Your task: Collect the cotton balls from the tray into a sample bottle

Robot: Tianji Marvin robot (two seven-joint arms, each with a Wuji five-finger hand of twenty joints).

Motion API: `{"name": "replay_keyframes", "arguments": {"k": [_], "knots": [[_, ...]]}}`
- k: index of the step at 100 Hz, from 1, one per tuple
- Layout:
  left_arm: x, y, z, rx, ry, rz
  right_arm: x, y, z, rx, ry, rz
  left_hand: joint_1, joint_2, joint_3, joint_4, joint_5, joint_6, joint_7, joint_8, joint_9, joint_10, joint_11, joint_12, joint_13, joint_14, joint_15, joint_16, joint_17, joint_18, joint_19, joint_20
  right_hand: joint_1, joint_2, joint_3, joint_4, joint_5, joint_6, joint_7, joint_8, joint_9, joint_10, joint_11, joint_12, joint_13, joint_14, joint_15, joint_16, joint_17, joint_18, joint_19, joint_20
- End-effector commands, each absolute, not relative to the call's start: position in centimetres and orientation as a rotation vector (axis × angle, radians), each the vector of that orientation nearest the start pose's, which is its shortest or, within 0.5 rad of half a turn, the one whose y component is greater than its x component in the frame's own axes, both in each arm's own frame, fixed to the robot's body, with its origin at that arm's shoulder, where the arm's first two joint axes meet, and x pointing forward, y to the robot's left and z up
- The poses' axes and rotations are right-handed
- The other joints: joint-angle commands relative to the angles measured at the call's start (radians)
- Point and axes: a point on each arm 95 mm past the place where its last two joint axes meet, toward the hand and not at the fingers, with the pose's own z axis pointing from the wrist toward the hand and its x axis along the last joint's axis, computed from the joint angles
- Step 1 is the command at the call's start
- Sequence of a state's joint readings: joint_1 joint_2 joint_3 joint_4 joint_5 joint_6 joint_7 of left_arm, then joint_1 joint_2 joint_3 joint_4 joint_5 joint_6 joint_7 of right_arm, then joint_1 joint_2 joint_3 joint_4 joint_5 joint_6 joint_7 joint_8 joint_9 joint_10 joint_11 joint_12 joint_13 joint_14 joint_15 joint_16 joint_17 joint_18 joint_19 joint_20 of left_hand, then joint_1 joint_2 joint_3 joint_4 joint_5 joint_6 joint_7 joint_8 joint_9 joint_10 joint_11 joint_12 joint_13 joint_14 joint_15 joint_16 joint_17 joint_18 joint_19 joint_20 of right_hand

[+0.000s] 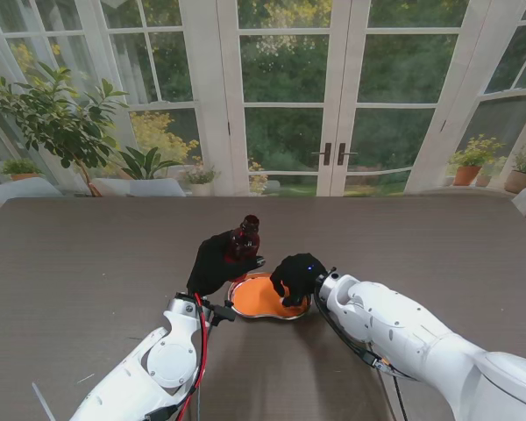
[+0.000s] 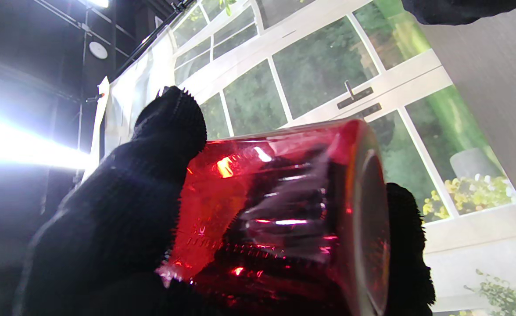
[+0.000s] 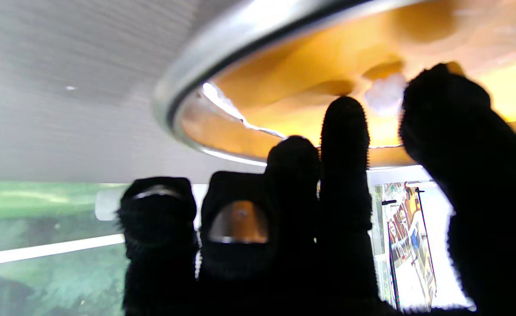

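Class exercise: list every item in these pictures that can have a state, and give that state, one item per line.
sample bottle: held off the table, tilted, mouth uncapped.
left hand: shut on the sample bottle.
tray: resting flat on the table.
cotton ball: lying in the tray between fingertips, not visibly lifted.
right hand: over the tray, fingers reaching down; grip cannot be told.

I see both hands, left hand (image 1: pixel 217 261) and right hand (image 1: pixel 296 277), in black knit gloves; the sample bottle (image 1: pixel 245 237) is translucent red, the tray (image 1: pixel 256 298) orange inside a silver rim, the table (image 1: pixel 79 263) grey-brown, a cotton ball (image 3: pixel 385 93) white.
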State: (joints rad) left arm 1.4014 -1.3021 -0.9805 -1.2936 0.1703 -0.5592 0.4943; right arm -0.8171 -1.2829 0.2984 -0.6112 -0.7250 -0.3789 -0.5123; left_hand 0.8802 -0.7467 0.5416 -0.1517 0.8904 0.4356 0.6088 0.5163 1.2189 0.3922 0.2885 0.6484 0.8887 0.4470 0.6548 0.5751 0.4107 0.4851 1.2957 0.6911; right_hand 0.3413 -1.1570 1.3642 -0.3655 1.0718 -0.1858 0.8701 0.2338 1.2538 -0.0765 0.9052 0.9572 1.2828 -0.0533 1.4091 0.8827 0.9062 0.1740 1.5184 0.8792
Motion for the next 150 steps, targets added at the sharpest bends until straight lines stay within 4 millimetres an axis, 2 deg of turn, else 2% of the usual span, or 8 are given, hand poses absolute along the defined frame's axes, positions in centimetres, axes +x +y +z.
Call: {"name": "replay_keyframes", "arguments": {"k": [1, 3, 6, 11, 26, 59, 150], "knots": [[41.24, -9.24, -33.27, -1.601, 0.507, -2.602, 50.07, 7.98, -40.39, 0.834, 1.914, 1.688, 0.16, 0.219, 0.298, -0.028, 0.176, -0.335, 0.126, 0.001, 0.094, -0.15, 0.03, -0.011, 0.022, -0.045, 0.013, 0.003, -0.006, -0.046, 0.043, 0.012, 0.033, -0.025, 0.04, -0.074, -0.032, 0.018, 0.041, -0.081, 0.04, -0.018, 0.023, 0.009, 0.036, -0.034, 0.045, 0.018, 0.01, 0.018, 0.058, -0.001], [41.24, -9.24, -33.27, -1.601, 0.507, -2.601, 50.07, 7.98, -40.42, 0.836, 1.914, 1.688, 0.16, 0.219, 0.299, -0.028, 0.176, -0.335, 0.126, 0.001, 0.094, -0.151, 0.03, -0.011, 0.022, -0.044, 0.013, 0.003, -0.006, -0.046, 0.043, 0.012, 0.047, -0.025, 0.038, -0.089, -0.034, 0.007, 0.082, -0.112, 0.045, -0.019, 0.023, 0.009, 0.036, -0.032, 0.048, 0.019, 0.011, 0.02, 0.058, -0.001], [41.24, -9.23, -33.27, -1.601, 0.507, -2.601, 50.07, 7.98, -40.46, 0.838, 1.913, 1.688, 0.159, 0.219, 0.298, -0.028, 0.177, -0.334, 0.127, 0.001, 0.094, -0.15, 0.03, -0.011, 0.022, -0.043, 0.013, 0.003, -0.006, -0.045, 0.042, 0.012, 0.051, -0.024, 0.037, -0.091, -0.034, -0.002, 0.09, -0.116, 0.045, -0.02, 0.022, 0.009, 0.036, -0.032, 0.048, 0.018, 0.011, 0.021, 0.059, -0.001], [41.25, -9.22, -33.27, -1.601, 0.507, -2.601, 50.07, 7.97, -40.51, 0.84, 1.913, 1.688, 0.159, 0.219, 0.298, -0.029, 0.175, -0.335, 0.127, 0.001, 0.093, -0.151, 0.03, -0.011, 0.022, -0.046, 0.012, 0.003, -0.006, -0.043, 0.042, 0.012, 0.077, -0.016, 0.028, -0.099, -0.038, -0.021, 0.164, -0.161, 0.05, -0.019, 0.021, 0.011, 0.036, -0.029, 0.05, 0.019, 0.011, 0.023, 0.059, 0.0], [41.27, -9.25, -33.31, -1.602, 0.507, -2.601, 50.06, 7.91, -40.65, 0.848, 1.916, 1.687, 0.159, 0.218, 0.298, -0.029, 0.175, -0.333, 0.127, 0.0, 0.094, -0.151, 0.03, -0.012, 0.022, -0.045, 0.012, 0.003, -0.006, -0.043, 0.042, 0.012, 0.083, 0.01, 0.029, -0.093, -0.024, -0.034, 0.18, -0.17, 0.054, -0.017, 0.02, 0.011, 0.036, -0.026, 0.051, 0.019, 0.01, 0.025, 0.059, 0.0], [41.31, -9.38, -33.43, -1.613, 0.508, -2.602, 50.11, 7.9, -40.74, 0.862, 1.912, 1.69, 0.159, 0.219, 0.299, -0.029, 0.176, -0.331, 0.128, 0.0, 0.094, -0.15, 0.03, -0.013, 0.022, -0.042, 0.011, 0.003, -0.007, -0.043, 0.041, 0.012, 0.087, 0.078, 0.025, -0.075, 0.002, -0.047, 0.201, -0.177, 0.055, -0.012, 0.017, 0.011, 0.035, -0.015, 0.052, 0.019, 0.007, 0.024, 0.057, 0.0], [41.46, -9.33, -33.55, -1.621, 0.505, -2.601, 50.5, 7.89, -40.44, 0.978, 1.873, 1.732, 0.161, 0.22, 0.296, -0.029, 0.173, -0.329, 0.127, -0.001, 0.093, -0.148, 0.03, -0.014, 0.019, -0.043, 0.01, 0.003, -0.007, -0.043, 0.041, 0.013, 0.102, 0.124, 0.018, -0.056, 0.03, -0.005, 0.237, -0.16, 0.055, -0.009, 0.027, 0.011, 0.036, -0.018, 0.058, 0.022, 0.011, 0.003, 0.053, -0.004]]}}
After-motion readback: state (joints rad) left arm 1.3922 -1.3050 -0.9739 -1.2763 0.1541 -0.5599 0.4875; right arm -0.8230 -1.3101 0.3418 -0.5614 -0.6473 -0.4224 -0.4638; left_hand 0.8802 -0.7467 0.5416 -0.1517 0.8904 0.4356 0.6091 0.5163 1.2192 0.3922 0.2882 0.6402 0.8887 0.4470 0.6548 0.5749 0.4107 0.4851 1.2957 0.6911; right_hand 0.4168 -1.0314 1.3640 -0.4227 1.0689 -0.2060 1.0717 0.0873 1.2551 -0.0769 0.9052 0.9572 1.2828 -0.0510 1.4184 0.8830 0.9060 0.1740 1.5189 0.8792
